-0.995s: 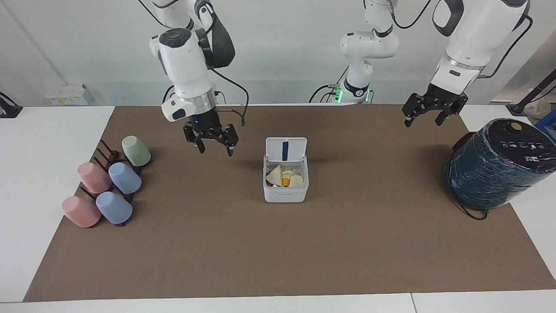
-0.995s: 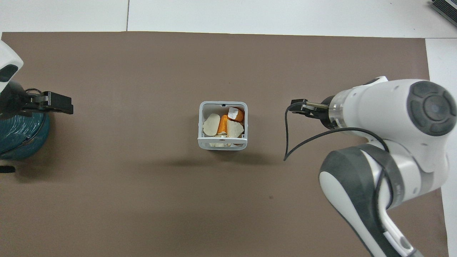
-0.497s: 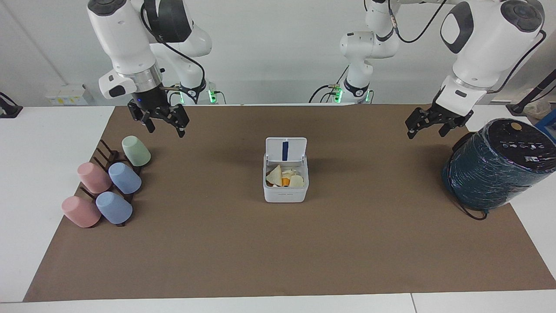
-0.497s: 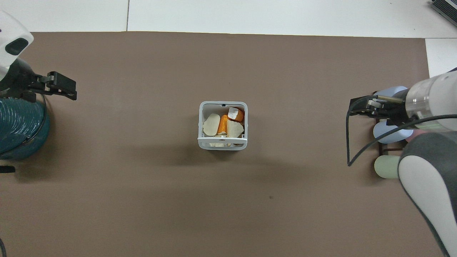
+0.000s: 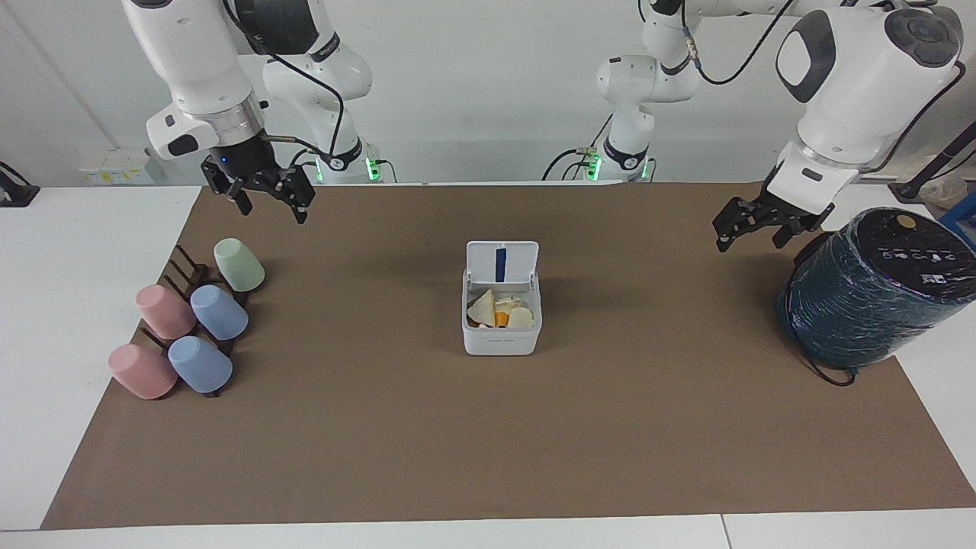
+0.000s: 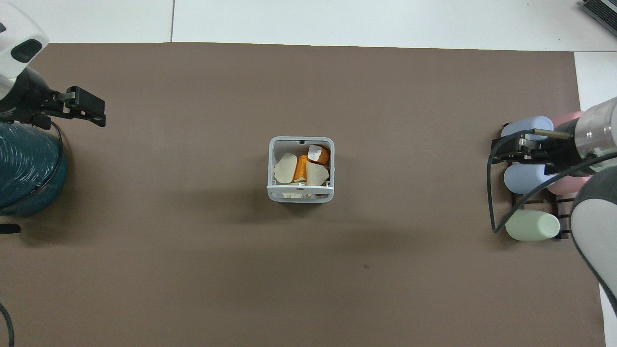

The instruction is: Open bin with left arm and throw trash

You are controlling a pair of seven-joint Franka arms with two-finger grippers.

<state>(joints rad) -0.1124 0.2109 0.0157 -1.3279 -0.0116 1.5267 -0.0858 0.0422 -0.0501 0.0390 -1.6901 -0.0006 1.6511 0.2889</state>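
The small white bin (image 5: 502,339) stands mid-mat with its lid (image 5: 502,262) hinged up, blue stripe showing. Trash lies inside it: an orange lump (image 6: 301,167), cream-white pieces (image 6: 285,167) and a white wedge (image 6: 315,153); the trash also shows in the facing view (image 5: 499,311). My left gripper (image 5: 750,235) is open and empty in the air beside the teal cylinder, well away from the bin; it also shows in the overhead view (image 6: 89,108). My right gripper (image 5: 272,207) is open and empty, raised near the cup rack; in the overhead view the right gripper (image 6: 512,152) is over the cups.
A big dark teal cylinder (image 5: 869,293) lies at the left arm's end of the table. A rack of pastel cups (image 5: 191,328) sits at the right arm's end. A brown mat (image 5: 488,442) covers the table.
My right gripper has drawn back from beside the bin and risen toward the cup rack. My left gripper has drifted slightly toward the teal cylinder. The bin and trash have not moved.
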